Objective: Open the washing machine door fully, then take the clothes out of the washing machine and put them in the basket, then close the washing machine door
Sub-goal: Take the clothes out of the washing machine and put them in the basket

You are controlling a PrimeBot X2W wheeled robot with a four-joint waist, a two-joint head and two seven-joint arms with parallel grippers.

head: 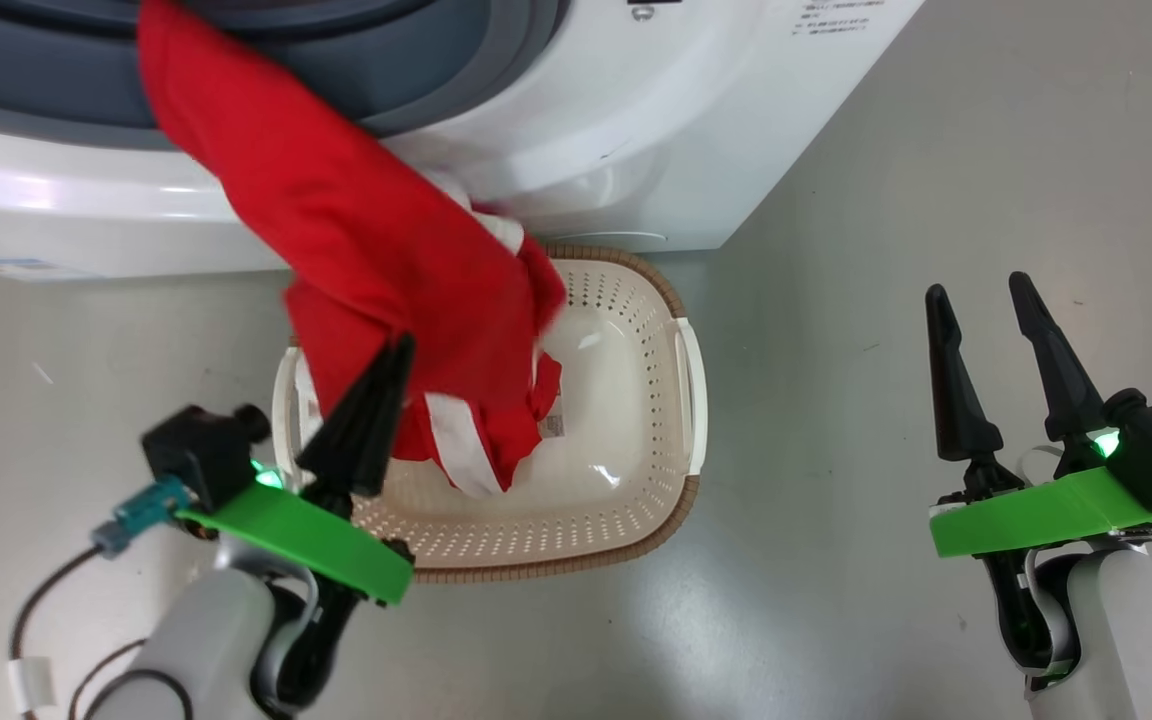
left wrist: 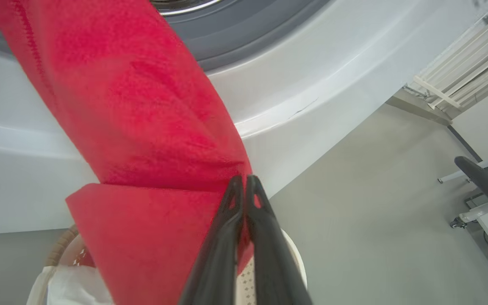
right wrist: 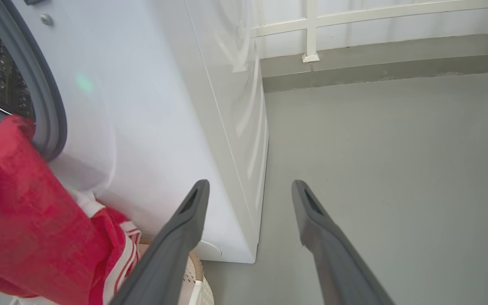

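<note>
The red garment (head: 366, 230) is stretched in a long band from the washing machine's (head: 576, 130) drum opening, over the grey gasket (head: 436, 60), down into the basket (head: 556, 568) just below. Its white-striped end hangs inside the basket, and its top end lies across the gasket lip. The left gripper (head: 399, 350) has its fingers pinched tight on a fold of the fabric above the basket's left side. The hold looks thin, so the cloth could slip out under a harder pull. If it were released now, the top end might stay draped on the gasket or slide onto the floor (head: 886, 200) behind the basket. A snag could also tug the light basket aside. The right gripper (head: 979, 287) hangs spread wide and empty, well apart.
</note>
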